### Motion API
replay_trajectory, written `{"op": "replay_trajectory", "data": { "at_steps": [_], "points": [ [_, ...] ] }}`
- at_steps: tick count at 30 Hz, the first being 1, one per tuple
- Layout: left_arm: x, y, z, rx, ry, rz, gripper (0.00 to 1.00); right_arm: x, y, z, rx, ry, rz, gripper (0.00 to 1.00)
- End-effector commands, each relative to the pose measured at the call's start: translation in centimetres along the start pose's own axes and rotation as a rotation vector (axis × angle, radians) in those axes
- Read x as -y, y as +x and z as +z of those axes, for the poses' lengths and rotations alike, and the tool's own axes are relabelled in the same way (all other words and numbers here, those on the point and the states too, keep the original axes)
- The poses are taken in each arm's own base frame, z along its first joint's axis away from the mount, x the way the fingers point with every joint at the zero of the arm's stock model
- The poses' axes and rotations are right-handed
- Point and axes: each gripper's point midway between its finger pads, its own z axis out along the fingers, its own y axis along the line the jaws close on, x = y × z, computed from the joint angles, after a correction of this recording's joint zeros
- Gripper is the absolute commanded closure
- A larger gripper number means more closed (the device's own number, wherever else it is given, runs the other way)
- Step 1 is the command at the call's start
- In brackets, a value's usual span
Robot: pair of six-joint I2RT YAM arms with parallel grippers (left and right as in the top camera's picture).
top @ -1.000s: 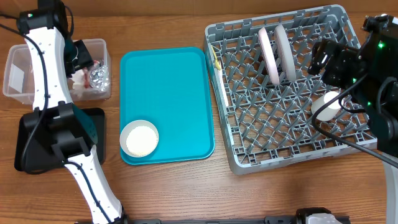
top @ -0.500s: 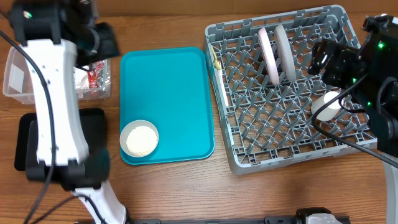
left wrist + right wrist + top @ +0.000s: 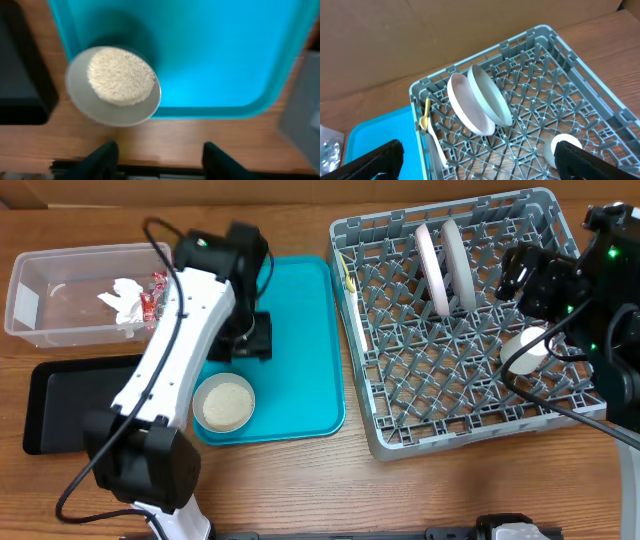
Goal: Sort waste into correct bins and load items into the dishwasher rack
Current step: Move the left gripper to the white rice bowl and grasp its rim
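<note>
Two sets of fingers are showing, and neither is grasping anything. Nearest the front of the table (image 3: pixel 400 490), a small pale bowl (image 3: pixel 223 402) is sitting in the near left corner of the flat teal tray (image 3: pixel 295 330), carrying a heap of whitish grains (image 3: pixel 120 75). The left fingers (image 3: pixel 102 159) are hanging spread apart with only bare table between them, on the near side of the bowl in the wrist view, and nothing is blocking the way to it. Overhead, the left arm (image 3: pixel 180 330) is stretching across the teal tray's left edge and covering part of the black tray (image 3: pixel 70 395) lying beside it. Beyond the black tray, the clear tub (image 3: pixel 30 280) is holding a crumpled white napkin (image 3: pixel 122 298) and a silver-and-red wrapper (image 3: pixel 155 288).

To the right, the grey rack (image 3: pixel 420 370) is standing just beside the teal tray. A small white cup (image 3: pixel 525 348) is resting toward its right side, partly under the right arm (image 3: pixel 560 280). The right fingers (image 3: pixel 370 160) are hovering above the rack, released and spread wide. Farther back, a white plate (image 3: pixel 467 105) and a pale grey plate (image 3: pixel 492 95) are standing on edge side by side among the pegs, while yellow cutlery (image 3: pixel 425 120) and a white piece (image 3: pixel 437 147) are lying along the rack's left wall.
</note>
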Motion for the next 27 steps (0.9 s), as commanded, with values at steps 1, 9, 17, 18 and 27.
{"op": "replay_trajectory", "data": {
  "at_steps": [1,9,17,18,27],
  "points": [
    [0.7,1.6,3.3,-0.071,-0.004,-0.015,0.45,0.2,-0.2,-0.1,0.011,0.006,0.002,0.00],
    [-0.1,2.7,9.3,-0.088,-0.087,-0.061,0.44,0.2,-0.2,-0.1,0.011,0.006,0.002,0.00],
    [-0.7,1.0,12.3,0.011,-0.117,-0.063,0.61,0.2,-0.2,-0.1,0.011,0.006,0.002,0.00],
    [-0.7,0.9,12.5,0.016,-0.115,-0.063,0.64,0.2,-0.2,-0.1,0.011,0.006,0.002,0.00],
    [-0.7,0.7,14.2,0.041,-0.104,-0.061,0.89,0.2,-0.2,-0.1,0.011,0.006,0.002,0.00]
  ]
}}
